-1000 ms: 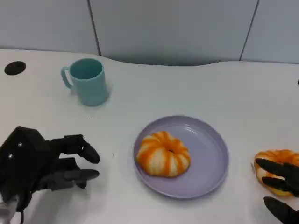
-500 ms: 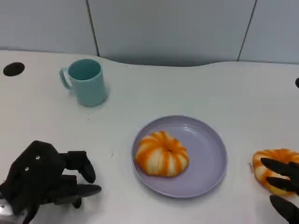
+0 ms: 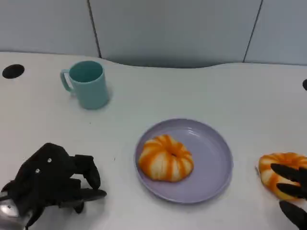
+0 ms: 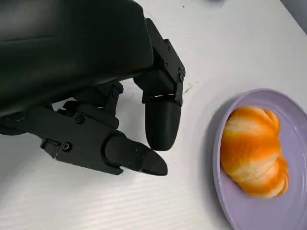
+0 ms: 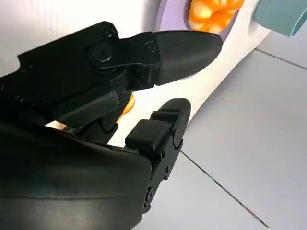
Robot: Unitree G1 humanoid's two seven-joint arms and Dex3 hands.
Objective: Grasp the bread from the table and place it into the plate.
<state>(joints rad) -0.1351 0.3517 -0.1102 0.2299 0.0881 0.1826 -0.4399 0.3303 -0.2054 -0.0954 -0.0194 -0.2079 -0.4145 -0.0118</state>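
Note:
An orange-and-white striped bread (image 3: 165,158) lies in the left half of the lilac plate (image 3: 211,153) at the table's middle; the left wrist view shows this bread (image 4: 252,158) in the plate (image 4: 288,110) too. A second striped bread (image 3: 273,170) sits on the table near the right edge. My right hand (image 3: 291,194) has its fingers spread over that bread's near side, thumb apart below. A sliver of that bread (image 5: 127,103) shows between the fingers of the right hand (image 5: 96,129). My left hand (image 3: 53,184) hovers at the near left, fingers closed together, holding nothing.
A teal cup (image 3: 87,84) stands at the back left, well behind my left hand. A black round hole (image 3: 13,71) marks the table's far left. The pale wall panels run behind the table's curved back edge.
My left hand has come down lower over the table and slightly to the right. The right hand's fingers have slipped slightly toward the right edge. Both breads stay put.

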